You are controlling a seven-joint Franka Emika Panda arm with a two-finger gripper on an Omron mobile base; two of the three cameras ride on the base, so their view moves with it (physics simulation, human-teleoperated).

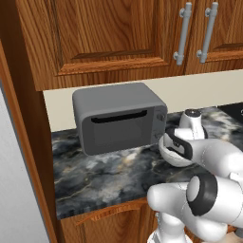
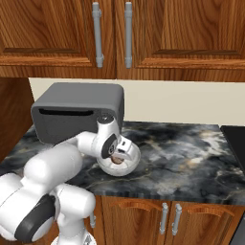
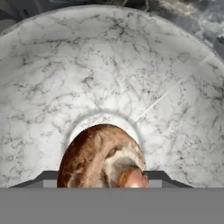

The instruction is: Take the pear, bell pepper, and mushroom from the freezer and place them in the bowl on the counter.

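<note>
My gripper [image 2: 116, 155] hangs low inside the round white-grey speckled bowl [image 2: 130, 165], shut on a brown mushroom [image 2: 115, 161]. In the hand view the mushroom [image 3: 101, 158] sits stem up right at the fingertips, above the middle of the bowl's floor [image 3: 109, 74]. The bowl [image 1: 168, 154] stands on the dark marbled counter [image 1: 95, 175] just right of the microwave, half hidden by my forearm in the left base view. No other food lies in the bowl. The pear, the bell pepper and the freezer are out of view.
A grey microwave [image 1: 118, 116] stands against the wall, close to the left of the bowl. Wooden wall cabinets [image 2: 143, 33] hang above the counter [image 2: 186, 148]. A dark cooktop edge [image 2: 235, 141] lies at the far right. A light-grey panel [image 1: 14, 199] borders the counter's left end.
</note>
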